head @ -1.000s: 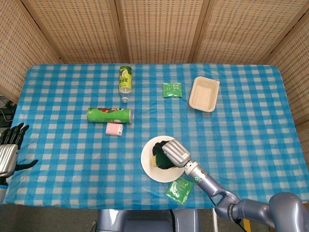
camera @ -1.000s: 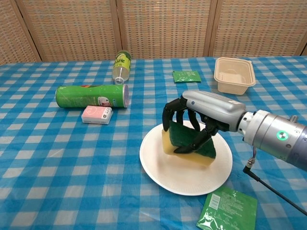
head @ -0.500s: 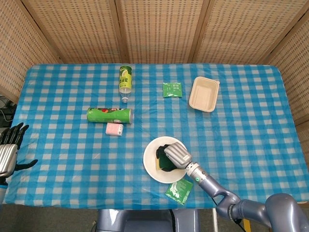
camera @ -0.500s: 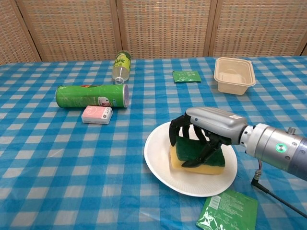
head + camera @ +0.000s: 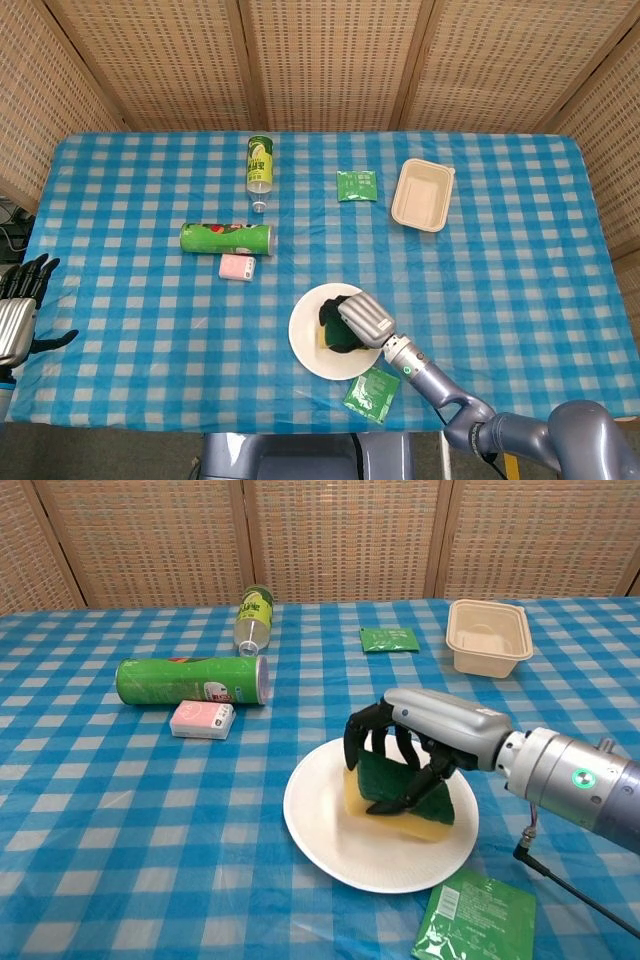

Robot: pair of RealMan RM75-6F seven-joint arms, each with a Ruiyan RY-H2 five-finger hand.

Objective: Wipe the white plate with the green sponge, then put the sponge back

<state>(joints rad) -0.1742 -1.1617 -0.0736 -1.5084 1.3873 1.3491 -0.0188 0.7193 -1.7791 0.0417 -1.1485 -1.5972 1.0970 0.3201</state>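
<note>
1. your right hand [image 5: 420,748] grips the sponge [image 5: 400,792], its dark fingers [image 5: 362,728] wrapped over the green top while the yellow underside sits on the plate [image 5: 330,830].
2. in the chest view the plate lies low in the frame, just right of centre, and the sponge rests on its right half, tilted a little, with the left half of the plate bare.
3. in the head view the same plate [image 5: 305,345] sits low and centre, with the right hand [image 5: 362,318] over the sponge [image 5: 335,335] and your forearm running off to the lower right corner.
4. your left hand [image 5: 18,310] is at the far left edge of the head view, off the table's edge, fingers apart and holding nothing.
5. a green packet [image 5: 475,920] lies on the cloth just beside the plate's lower right rim, at the bottom of the chest view.
6. a green can [image 5: 190,680] lies on its side in the left middle, with a small pink box [image 5: 202,720] just below it.
7. a bottle [image 5: 253,615] lies near the top, left of centre; a second green packet [image 5: 388,638] lies to its right, and a beige tray [image 5: 488,637] sits upper right.
</note>
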